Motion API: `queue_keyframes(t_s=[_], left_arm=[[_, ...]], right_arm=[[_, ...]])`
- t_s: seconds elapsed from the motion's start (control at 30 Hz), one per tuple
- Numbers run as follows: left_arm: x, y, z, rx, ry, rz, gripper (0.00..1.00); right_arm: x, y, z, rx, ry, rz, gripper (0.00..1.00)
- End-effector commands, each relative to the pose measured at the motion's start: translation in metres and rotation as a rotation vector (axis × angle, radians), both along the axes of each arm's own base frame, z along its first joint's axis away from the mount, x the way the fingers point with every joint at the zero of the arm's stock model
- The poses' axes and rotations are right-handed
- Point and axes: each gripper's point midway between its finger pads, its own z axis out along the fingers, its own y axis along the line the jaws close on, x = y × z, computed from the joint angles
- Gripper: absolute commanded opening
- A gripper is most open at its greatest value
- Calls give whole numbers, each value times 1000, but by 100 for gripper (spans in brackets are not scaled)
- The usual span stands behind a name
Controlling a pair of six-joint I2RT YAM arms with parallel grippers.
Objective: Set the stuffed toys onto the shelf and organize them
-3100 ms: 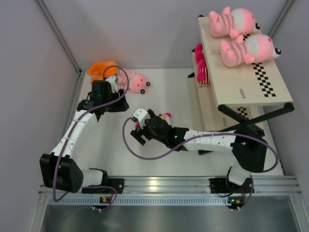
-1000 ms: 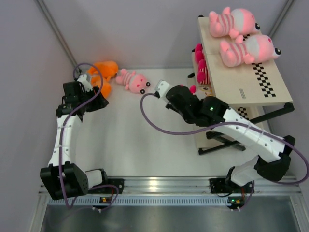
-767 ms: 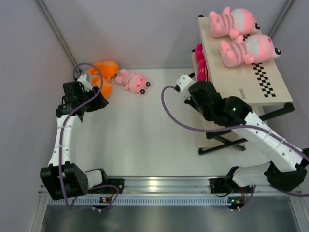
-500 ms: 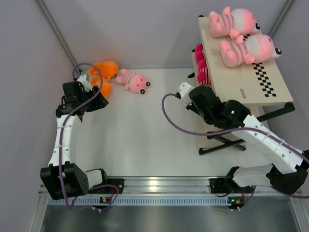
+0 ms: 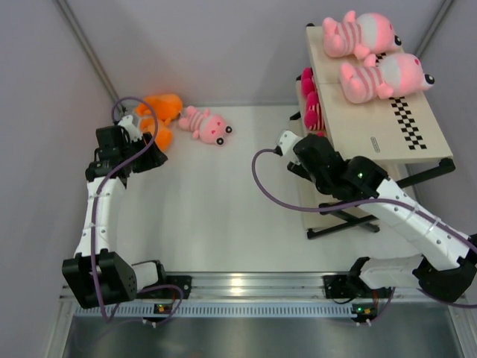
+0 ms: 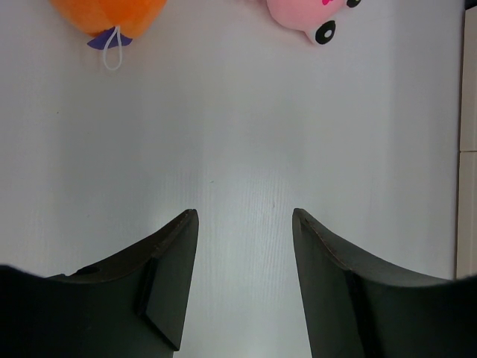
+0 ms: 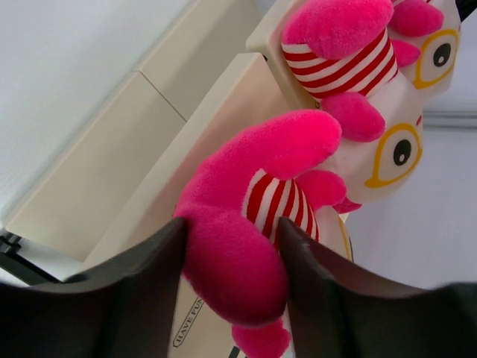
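The right pincer (image 7: 231, 224) is parked at the shelf (image 5: 373, 112)'s lower board with a hot-pink toy (image 7: 268, 171) sitting between its fingers, right beside a second hot-pink one (image 7: 350, 45). Honestly can't tell from the wrist view if it's clamped on that toy or slack around it. Two pale-pink toys (image 5: 358, 33) lie on the shelf's top board.

Left to do, by the look of it: an orange toy (image 5: 158, 112) and a small pink toy (image 5: 209, 125) on the tabletop (image 5: 223, 216), well off the shelf's left side. The left pincer (image 6: 243, 216) is spread apart with nothing in it, and it's way nearer those two. Both lie ahead of it, orange to its left, pink to its right. The pink one's long axis slants, head toward the shelf. Probably the left arm's job.
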Motion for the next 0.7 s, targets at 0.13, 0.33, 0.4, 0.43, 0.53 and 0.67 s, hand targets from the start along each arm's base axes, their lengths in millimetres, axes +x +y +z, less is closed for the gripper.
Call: queue_keyframes(t_s=[0.13,0.33,0.4,0.43,0.53,0.67], left_arm=[[0,-1,11,-5,-42,-16,59],[-1,-5,10,-14,-43,-41,59],[-1,-7,11,-14,-44,-56,59],[-1,-7,12,-13,-48,-62,59],[1,-9,14,-1,-60,-94,59],[11,-7,13,37,-67,-135,61]], right_arm=[[-2,-4,17,54,-42,-22,66],[-6,12,20,56,-35,17,72],[-8,21,22,61,-36,40,75],[-8,26,25,67,-39,48,77],[-7,38,34,77,-56,59,85],[-6,48,43,90,-66,63,100]])
